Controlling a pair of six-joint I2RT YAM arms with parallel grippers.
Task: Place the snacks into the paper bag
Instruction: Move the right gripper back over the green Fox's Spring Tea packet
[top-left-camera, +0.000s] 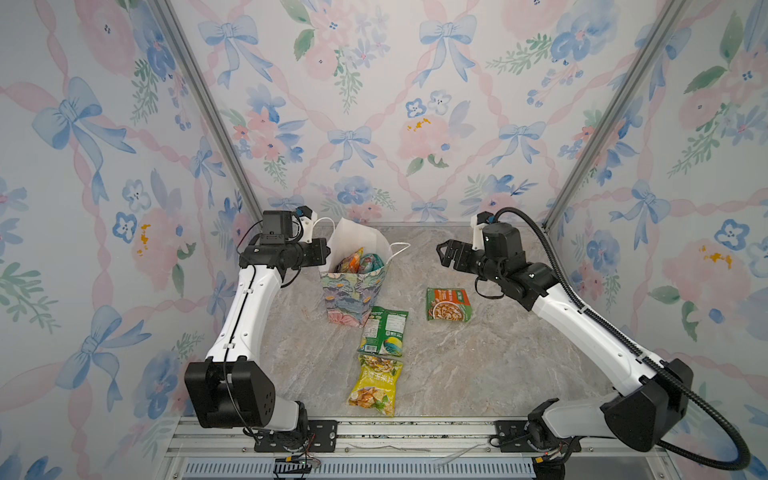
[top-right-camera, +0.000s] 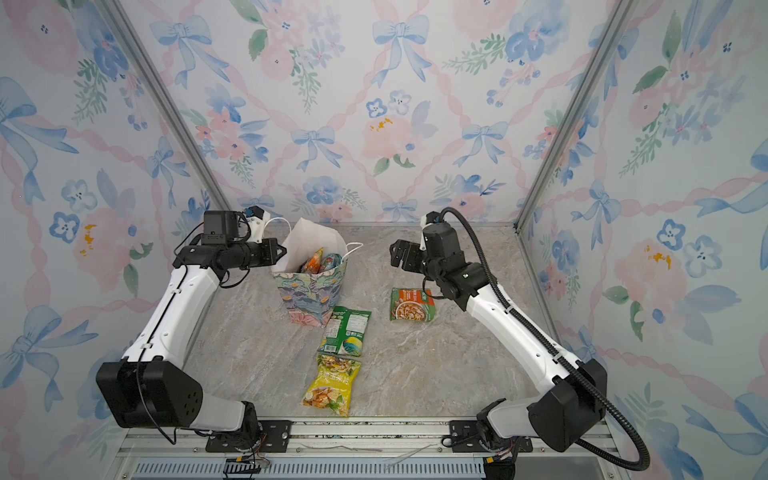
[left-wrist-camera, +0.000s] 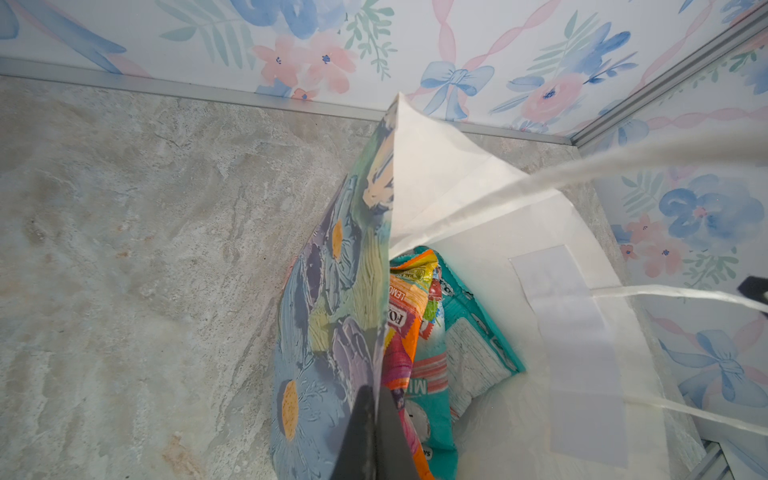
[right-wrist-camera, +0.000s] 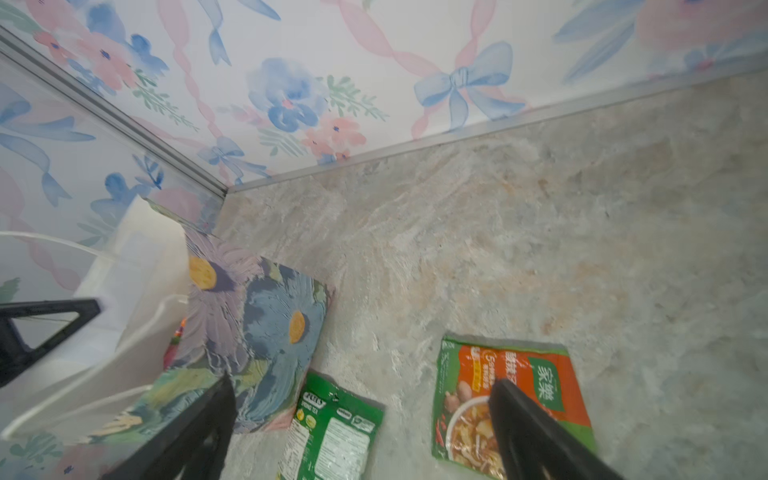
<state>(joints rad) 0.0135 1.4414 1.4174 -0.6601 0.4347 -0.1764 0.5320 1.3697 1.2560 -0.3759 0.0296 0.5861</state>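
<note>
Where paper bag (top-left-camera: 349, 295) stands open, orange, teal packets (top-left-camera: 358, 262) show inside.

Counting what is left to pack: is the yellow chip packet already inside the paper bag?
No, the yellow chip packet lies flat on the table, apart from the paper bag.

The paper bag (top-left-camera: 351, 291) stands on my desk (top-left-camera: 478, 365), packets (top-left-camera: 353, 262) inside it. Just before it lies a candy packet (top-left-camera: 384, 332), nearer still a chip packet (top-left-camera: 376, 384); a third packet (top-left-camera: 448, 304) lies to its right.
</note>
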